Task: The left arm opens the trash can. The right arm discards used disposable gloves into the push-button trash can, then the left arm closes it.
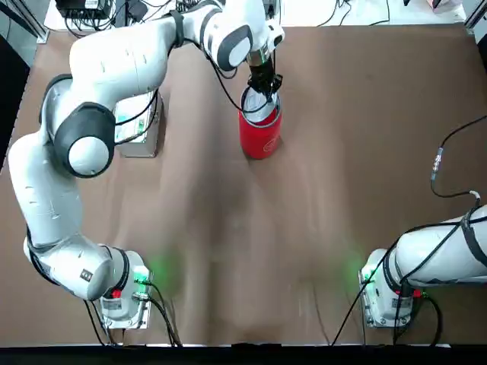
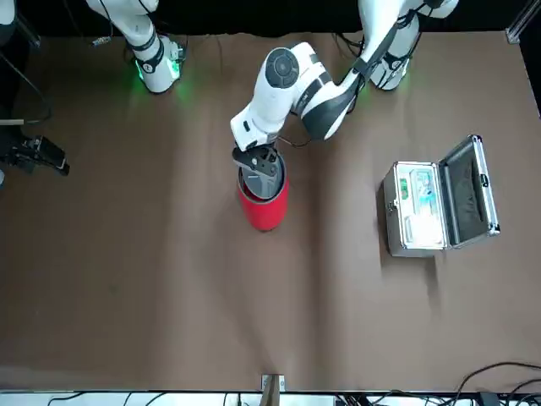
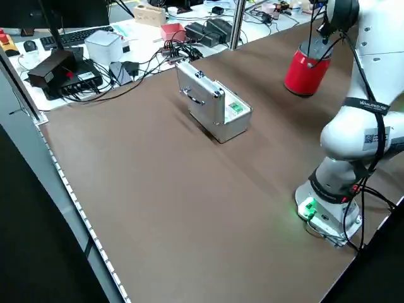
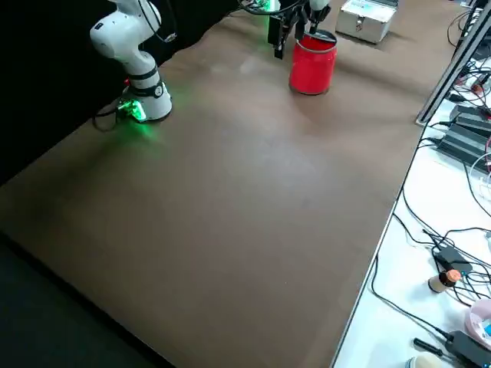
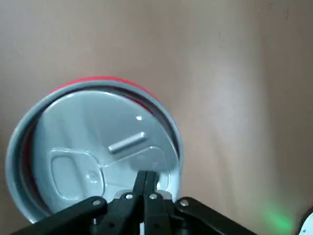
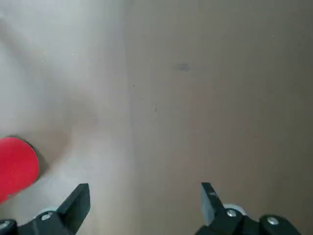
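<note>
Pressing its closed fingertips near the grey lid (image 5: 98,142), the left end effector (image 5: 146,174) is working over the red trash can (image 1: 261,137), upper centre of the overhead frame; the right end effector (image 6: 145,196) is hovering wide open above the counter (image 1: 228,228).

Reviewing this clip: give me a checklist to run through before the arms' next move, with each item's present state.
1. Trash can standing upright: ok.
2. Left gripper over the can's lid, fingers together: ok.
3. Lid flush with the rim all round: not ok, a gap shows along one side.
4. Right gripper open and empty, away from the can: ok.
5. Used gloves inside the can: cannot tell, the lid hides most of the interior.
</note>
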Available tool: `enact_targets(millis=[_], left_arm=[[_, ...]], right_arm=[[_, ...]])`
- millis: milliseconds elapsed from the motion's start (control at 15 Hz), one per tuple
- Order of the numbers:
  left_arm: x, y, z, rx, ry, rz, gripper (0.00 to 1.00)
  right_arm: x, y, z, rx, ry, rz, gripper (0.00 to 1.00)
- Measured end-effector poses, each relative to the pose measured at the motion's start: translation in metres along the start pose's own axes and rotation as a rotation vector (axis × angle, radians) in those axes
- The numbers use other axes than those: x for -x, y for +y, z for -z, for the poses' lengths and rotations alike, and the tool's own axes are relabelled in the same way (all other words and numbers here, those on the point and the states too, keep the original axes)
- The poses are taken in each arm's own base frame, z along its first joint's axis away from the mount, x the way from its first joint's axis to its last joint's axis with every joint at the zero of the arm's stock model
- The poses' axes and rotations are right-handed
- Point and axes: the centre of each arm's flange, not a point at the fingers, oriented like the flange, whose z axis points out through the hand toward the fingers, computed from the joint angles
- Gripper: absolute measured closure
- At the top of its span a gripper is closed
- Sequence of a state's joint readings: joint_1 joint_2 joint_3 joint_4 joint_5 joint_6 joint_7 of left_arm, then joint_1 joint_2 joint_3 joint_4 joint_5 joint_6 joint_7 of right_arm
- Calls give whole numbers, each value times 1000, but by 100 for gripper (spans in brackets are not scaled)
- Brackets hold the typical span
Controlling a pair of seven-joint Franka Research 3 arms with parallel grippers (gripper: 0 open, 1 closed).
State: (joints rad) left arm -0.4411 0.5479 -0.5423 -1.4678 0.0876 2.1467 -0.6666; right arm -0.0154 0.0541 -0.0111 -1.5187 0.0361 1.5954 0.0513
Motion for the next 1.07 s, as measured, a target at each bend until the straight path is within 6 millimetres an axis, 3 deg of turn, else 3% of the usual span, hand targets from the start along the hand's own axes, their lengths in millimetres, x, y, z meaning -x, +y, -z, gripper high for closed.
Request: enact_targets(millis=[667, 1067], left_arm=[[10, 12, -33, -58, 15, -3, 99], [11, 14, -38, -66, 18, -10, 99]], right_arm=[[0, -1, -1, 0, -3, 2, 1], [0, -1, -3, 0, -7, 3, 1]])
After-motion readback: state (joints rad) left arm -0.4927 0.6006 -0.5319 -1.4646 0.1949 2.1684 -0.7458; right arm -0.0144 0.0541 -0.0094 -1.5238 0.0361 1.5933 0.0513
